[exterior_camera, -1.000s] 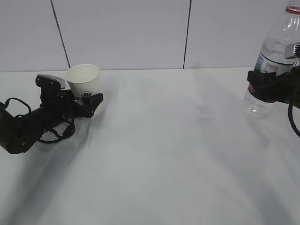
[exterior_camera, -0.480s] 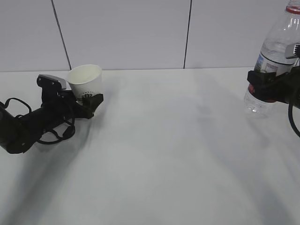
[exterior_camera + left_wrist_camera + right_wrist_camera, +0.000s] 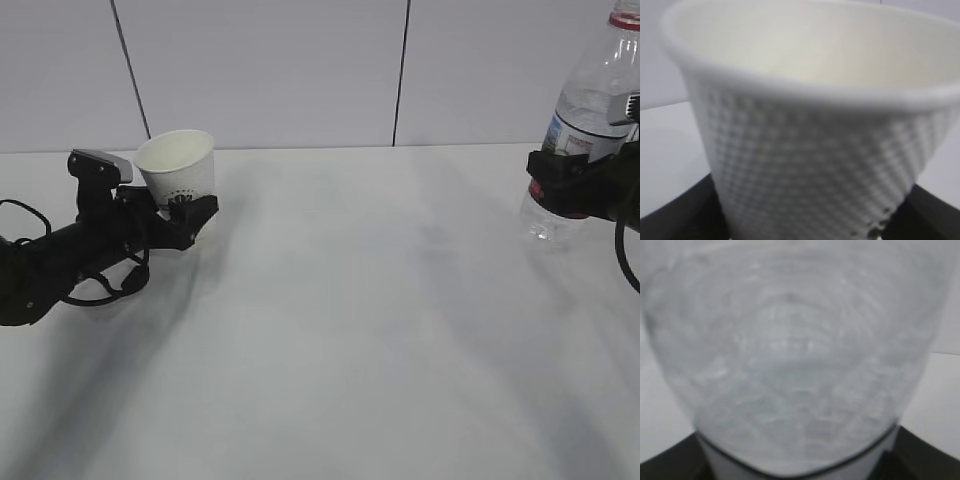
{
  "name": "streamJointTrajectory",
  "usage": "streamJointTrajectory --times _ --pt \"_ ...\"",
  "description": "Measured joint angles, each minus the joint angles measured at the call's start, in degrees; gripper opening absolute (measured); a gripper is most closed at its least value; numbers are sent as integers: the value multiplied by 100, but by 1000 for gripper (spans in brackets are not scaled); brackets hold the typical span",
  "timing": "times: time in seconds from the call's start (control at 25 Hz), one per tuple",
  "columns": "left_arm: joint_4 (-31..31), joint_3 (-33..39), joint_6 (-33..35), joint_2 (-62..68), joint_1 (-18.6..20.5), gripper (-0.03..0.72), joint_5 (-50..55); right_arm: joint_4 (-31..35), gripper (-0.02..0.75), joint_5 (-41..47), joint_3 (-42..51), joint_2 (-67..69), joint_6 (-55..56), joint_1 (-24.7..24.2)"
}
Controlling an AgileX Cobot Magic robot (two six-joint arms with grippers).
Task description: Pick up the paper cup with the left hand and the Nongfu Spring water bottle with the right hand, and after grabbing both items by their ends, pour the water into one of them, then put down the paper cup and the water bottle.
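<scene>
Left hand (image 3: 185, 212): your jaws hold the paper cup (image 3: 177, 167), left of the bottle.
Right hand (image 3: 560, 185): your jaws clamp the Nongfu Spring water bottle (image 3: 585, 120).

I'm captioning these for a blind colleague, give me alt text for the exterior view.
Left gripper holds a white paper cup near its base on a white table; at far right, the right gripper clamps a clear water bottle.

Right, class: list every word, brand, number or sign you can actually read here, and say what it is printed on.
None can be read.
Paper cup: dark round logo with small print beneath, too small and blurred to read.
Water bottle: label mostly covered by the right gripper; no letters readable.
Both wrist views: too blurred, no text.
</scene>
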Motion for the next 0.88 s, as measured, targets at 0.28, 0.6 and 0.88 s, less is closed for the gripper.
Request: streamJointTrajectory --times 0.28,0.6,0.88 --pt "-21 439 -12 -337 0 575 19 -124 456 0 0 0 5 0" --pt "-64 1026 -12 -1012 0 575 19 -150 456 86 0 0 14 0" --pt "-67 1574 -12 -1576 0 575 23 -286 456 404 0 -92 81 0"
